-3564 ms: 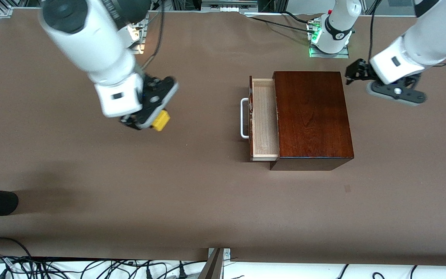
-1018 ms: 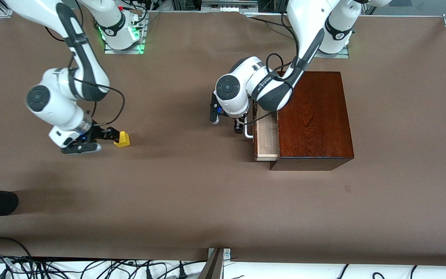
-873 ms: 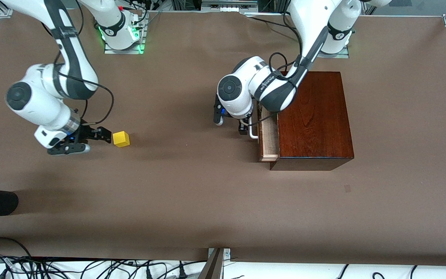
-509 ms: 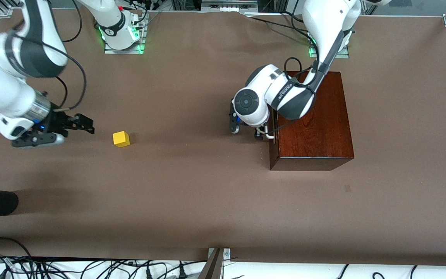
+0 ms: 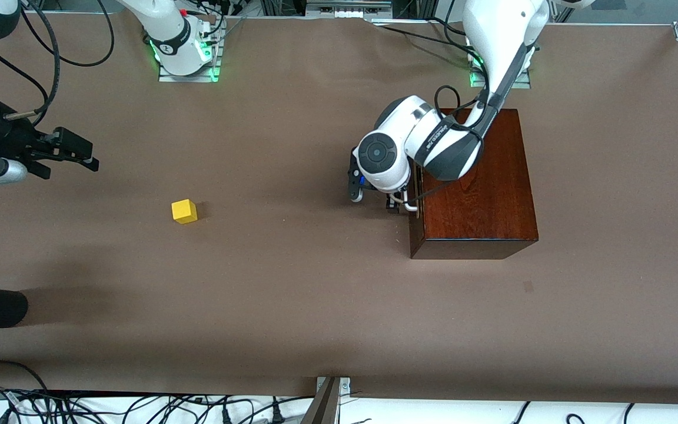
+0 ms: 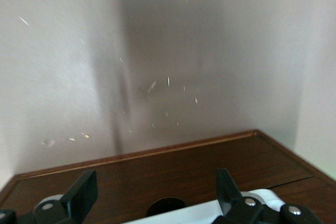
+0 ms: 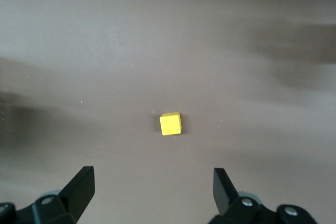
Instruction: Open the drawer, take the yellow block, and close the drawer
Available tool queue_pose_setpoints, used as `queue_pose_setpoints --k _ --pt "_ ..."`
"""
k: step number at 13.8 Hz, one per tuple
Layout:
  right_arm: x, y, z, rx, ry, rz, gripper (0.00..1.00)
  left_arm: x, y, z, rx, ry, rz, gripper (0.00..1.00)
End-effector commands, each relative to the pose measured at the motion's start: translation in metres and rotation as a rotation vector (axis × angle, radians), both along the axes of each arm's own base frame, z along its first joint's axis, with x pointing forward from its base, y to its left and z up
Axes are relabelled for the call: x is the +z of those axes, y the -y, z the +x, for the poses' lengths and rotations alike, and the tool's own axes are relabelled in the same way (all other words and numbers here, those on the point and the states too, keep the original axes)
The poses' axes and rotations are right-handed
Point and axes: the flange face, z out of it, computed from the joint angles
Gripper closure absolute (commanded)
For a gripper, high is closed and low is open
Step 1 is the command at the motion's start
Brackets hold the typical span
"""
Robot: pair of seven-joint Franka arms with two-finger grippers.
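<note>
The left gripper (image 5: 381, 200) sits low at the front of the wooden box (image 5: 473, 179), its fingers spread wide to either side of the white handle (image 5: 409, 206) without clamping it; the left wrist view shows the two fingertips (image 6: 84, 195) standing apart with the handle's pale bar between them. This pose suits a push, not a pull: the drawer (image 5: 413, 203) lies flush with the box front and no pale interior shows, so the closing step appears done. The right gripper (image 5: 62, 154) hangs in the air over the right arm's end of the worktop (image 5: 292, 294), its fingers open and holding nothing, well apart from the yellow block (image 5: 184, 211). The block rests alone on the bare worktop, between the right gripper and the box and somewhat nearer the front camera than the right gripper's spot; the right wrist view looks down on it (image 7: 170, 124). Its position outside the shut drawer suggests that the task is essentially complete.
</note>
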Motion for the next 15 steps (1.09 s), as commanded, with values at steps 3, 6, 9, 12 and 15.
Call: queue_pose_setpoints --k 3,6,9,12,15 --pt "0.013 -0.010 -0.007 0.000 -0.024 -0.082 0.00 0.111 0.002 0.009 0.192 0.091 -0.141 0.00" --pt "0.012 -0.014 -0.006 0.002 -0.016 -0.084 0.00 0.164 -0.053 0.040 0.269 0.100 -0.113 0.00" --pt "0.000 -0.014 -0.003 0.006 -0.019 -0.073 0.00 0.225 -0.122 0.061 0.318 0.136 0.053 0.00" --pt "-0.002 -0.012 -0.001 0.006 0.004 -0.077 0.00 0.245 -0.186 0.077 0.409 0.139 0.141 0.00" --pt "0.000 -0.011 0.000 0.008 0.019 -0.085 0.00 0.269 -0.225 0.080 0.470 0.153 0.148 0.00"
